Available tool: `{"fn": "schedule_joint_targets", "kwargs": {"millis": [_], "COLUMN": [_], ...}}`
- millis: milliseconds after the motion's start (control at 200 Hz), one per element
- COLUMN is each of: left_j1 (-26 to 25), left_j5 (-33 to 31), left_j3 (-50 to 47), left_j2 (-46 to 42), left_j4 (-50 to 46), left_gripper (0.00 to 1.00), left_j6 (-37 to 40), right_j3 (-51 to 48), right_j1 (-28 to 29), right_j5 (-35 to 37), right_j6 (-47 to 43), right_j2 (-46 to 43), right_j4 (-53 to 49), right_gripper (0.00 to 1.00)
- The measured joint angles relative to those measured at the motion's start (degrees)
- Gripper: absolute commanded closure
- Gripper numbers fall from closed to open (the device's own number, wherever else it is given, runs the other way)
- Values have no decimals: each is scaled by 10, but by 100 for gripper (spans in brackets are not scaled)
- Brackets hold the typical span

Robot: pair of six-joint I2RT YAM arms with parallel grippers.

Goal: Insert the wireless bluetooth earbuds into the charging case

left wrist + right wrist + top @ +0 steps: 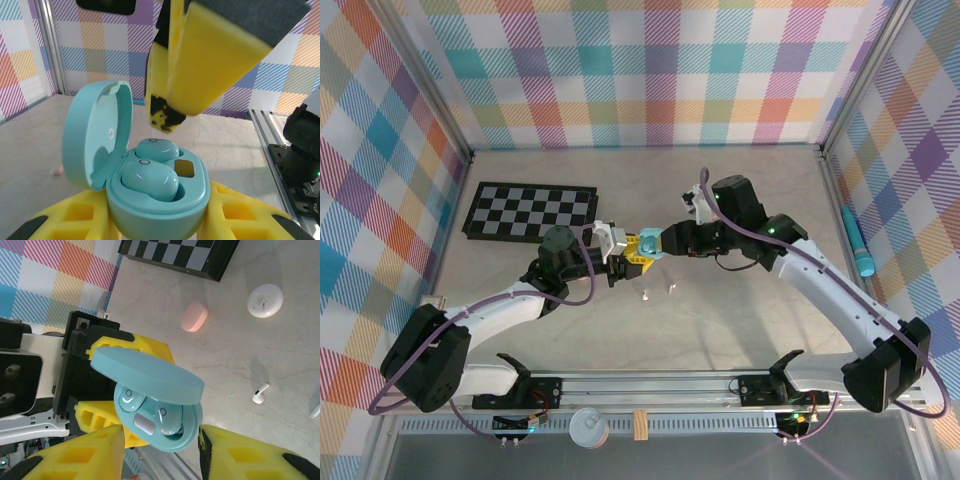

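Note:
My left gripper [157,222] is shut on the light blue charging case [165,207], its yellow fingers [75,217] pressing both sides. The lid [95,135] stands open. Two light blue earbuds [150,181] [157,149] sit in the case's wells. In the right wrist view the same case [187,437] lies under its lid [145,375], with both buds [127,401] inside. My right gripper [160,455] is open just above the case, its fingers [75,457] apart and off it. In the top view both grippers [620,258] [658,243] meet at mid-table.
A pink oval case [194,316] and a white oval case [265,300] lie on the table near the chessboard [530,210]. Two white earbuds [258,395] [670,288] lie loose on the table in front of the grippers. A thick teal tube [860,245] rests beyond the right rail.

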Motion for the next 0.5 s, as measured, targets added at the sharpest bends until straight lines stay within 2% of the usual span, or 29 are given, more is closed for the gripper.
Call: {"fn": "schedule_joint_targets", "kwargs": {"millis": [135, 270, 500], "left_j1": [0, 0, 0], "left_j5": [-4, -3, 0], "left_j3": [0, 0, 2], "left_j2": [-2, -11, -11], "left_j4": [-8, -20, -26], "left_gripper": [77, 77, 77], "left_j6": [16, 37, 47], "right_j3": [-1, 11, 97], "right_j1": [0, 0, 0], "right_j5": [13, 38, 81], "right_j6": [-15, -12, -3], "right_j2": [-32, -40, 48], "right_j4": [2, 7, 7], "right_gripper": [38, 29, 21]}}
